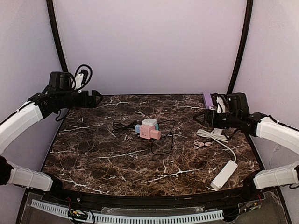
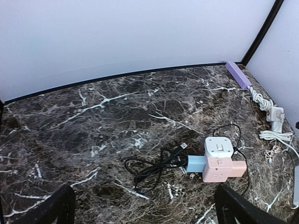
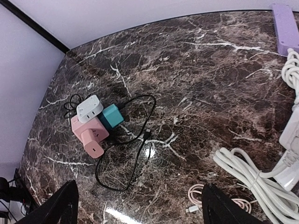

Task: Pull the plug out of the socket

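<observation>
The pink socket (image 1: pixel 146 131) sat in the middle of the table (image 1: pixel 93 158). A white plug (image 1: pixel 149 122), a blue plug (image 1: pixel 138 127) and a small pink block (image 1: pixel 155 135) were stuck in it. Nothing was grabbed yet. The left gripper (image 1: pixel 95 99) hung well away from it, fingers wide apart. The right gripper (image 1: pixel 202 116) hung on the other side, fingers apart too, holding nothing. Next, I think one gripper had to hold the socket down while the other pinched a plug and pulled it straight out.
</observation>
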Motion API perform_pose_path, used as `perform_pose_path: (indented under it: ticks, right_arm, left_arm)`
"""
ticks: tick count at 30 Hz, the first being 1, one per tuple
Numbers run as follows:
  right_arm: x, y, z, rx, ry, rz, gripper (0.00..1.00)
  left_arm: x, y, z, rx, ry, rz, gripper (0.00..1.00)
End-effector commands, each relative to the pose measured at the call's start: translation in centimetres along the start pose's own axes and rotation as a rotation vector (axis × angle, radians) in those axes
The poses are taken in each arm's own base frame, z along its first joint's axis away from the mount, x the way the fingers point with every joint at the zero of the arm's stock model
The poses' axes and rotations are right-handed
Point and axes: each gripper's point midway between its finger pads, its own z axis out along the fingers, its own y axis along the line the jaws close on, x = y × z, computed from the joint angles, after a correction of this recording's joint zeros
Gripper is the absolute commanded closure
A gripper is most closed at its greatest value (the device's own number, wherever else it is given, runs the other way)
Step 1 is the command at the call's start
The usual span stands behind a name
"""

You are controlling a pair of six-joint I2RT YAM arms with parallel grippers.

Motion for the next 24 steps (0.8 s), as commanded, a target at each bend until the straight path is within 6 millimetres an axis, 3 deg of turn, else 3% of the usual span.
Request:
perform_pose_path:
  ticks: [1, 6, 15, 24]
  right_arm:
    - [-0.3, 2.8, 2.3, -0.031, 0.013, -0.040, 0.18]
    - [1.7, 5.7, 6.1, -0.104, 0.085, -0.077, 0.22]
    - [4.4, 9.8, 12.2, -0.120, 0.182, -0.202, 0.33]
    - [6.8, 12.3, 16.4, -0.187, 0.234, -0.236, 0.35]
  left_arm:
    - [1.5, -3.3, 1.5, 0.196, 0.066, 0.007, 0.00]
    - [3.7, -1.9, 2.1, 0.127, 0.118, -0.010, 0.00]
    - [3.8, -1.0, 1.7, 0.073, 0.103, -0.011, 0.00]
    - [4.1, -0.2, 1.8, 0.030, 0.109, -0.018, 0.00]
